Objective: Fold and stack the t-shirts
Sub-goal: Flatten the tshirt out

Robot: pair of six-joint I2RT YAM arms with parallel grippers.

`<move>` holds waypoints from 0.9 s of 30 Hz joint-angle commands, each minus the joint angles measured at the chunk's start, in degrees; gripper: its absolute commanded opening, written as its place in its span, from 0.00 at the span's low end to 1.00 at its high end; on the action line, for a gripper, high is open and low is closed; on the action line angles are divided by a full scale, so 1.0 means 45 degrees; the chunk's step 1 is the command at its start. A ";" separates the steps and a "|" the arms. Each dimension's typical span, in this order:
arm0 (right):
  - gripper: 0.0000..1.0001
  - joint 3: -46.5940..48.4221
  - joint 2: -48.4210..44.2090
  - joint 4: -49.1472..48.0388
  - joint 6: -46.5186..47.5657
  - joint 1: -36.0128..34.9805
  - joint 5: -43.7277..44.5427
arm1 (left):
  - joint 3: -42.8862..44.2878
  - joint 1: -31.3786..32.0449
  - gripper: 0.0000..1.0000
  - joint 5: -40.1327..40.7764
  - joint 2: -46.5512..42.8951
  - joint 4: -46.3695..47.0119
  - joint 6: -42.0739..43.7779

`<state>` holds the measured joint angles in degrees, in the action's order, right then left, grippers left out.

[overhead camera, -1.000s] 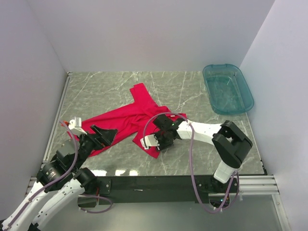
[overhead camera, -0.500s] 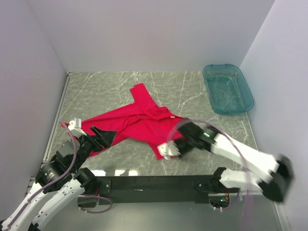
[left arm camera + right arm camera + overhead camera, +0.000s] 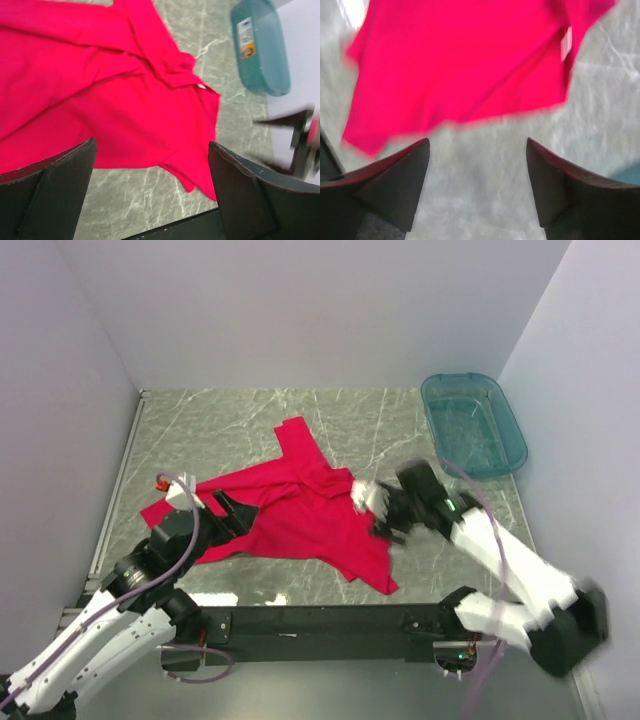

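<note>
The red t-shirt (image 3: 300, 515) lies spread on the marble table, one sleeve pointing to the back and one corner reaching the front edge. It fills the top of the left wrist view (image 3: 100, 95) and of the right wrist view (image 3: 460, 60), where its white neck label (image 3: 566, 42) shows. My left gripper (image 3: 235, 512) is open and empty over the shirt's left part (image 3: 152, 145). My right gripper (image 3: 375, 512) is blurred, open and empty, just right of the shirt's collar area, above bare marble (image 3: 477, 142).
A teal plastic bin (image 3: 473, 425) stands at the back right and also shows in the left wrist view (image 3: 260, 47). White walls close the table on three sides. The black front rail (image 3: 320, 620) runs along the near edge.
My right gripper dragged the shirt's near corner to the right and front, let it go, and swung back and right. My left gripper sank a little over the shirt. The shirt lies wider.
</note>
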<state>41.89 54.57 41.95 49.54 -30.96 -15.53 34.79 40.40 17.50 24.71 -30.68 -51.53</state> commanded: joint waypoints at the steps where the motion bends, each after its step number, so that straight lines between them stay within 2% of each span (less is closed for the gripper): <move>1: 0.74 0.3857 0.4542 -0.2743 -0.2372 0.0006 -0.2033 | 0.0375 -0.0052 0.98 0.0601 0.0601 0.0062 -0.0774; 3: 0.63 0.5489 0.7426 -0.2333 -0.2940 -0.0792 -0.1476 | 0.0395 -0.0033 0.98 0.0721 0.0817 -0.0271 -0.1319; 4: 0.63 0.6521 0.8140 -0.2428 -0.3058 -0.1221 -0.0988 | 0.0337 -0.0033 0.98 0.0779 0.0837 -0.0544 -0.1497; 6: 0.63 0.7231 0.9759 -0.2738 -0.3272 -0.2218 0.0317 | 0.0239 -0.0033 0.98 0.0858 0.0566 -0.0818 -0.1868; 10: 0.61 0.9377 1.2167 -0.2604 -0.4697 -0.3002 0.2373 | -0.0073 -0.0033 0.97 0.1111 -0.0430 -0.1405 -0.2182; 12: 0.60 0.9694 1.2967 -0.2759 -0.5206 -0.3080 0.3346 | -0.0074 -0.0052 0.97 0.1345 -0.0976 -0.1717 -0.2221; 19: 0.59 0.9637 1.3850 -0.3366 -0.5774 -0.3061 0.5771 | 0.0082 -0.0033 0.97 0.1502 -0.1428 -0.2031 -0.2026; 27: 0.51 0.9111 1.3968 -0.3522 -0.5657 -0.2847 0.6068 | 0.0043 -0.0033 0.97 0.1210 -0.1389 -0.1933 -0.1928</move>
<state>83.48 117.47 27.75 24.88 -44.36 9.28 34.54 40.40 22.94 18.81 -40.16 -60.69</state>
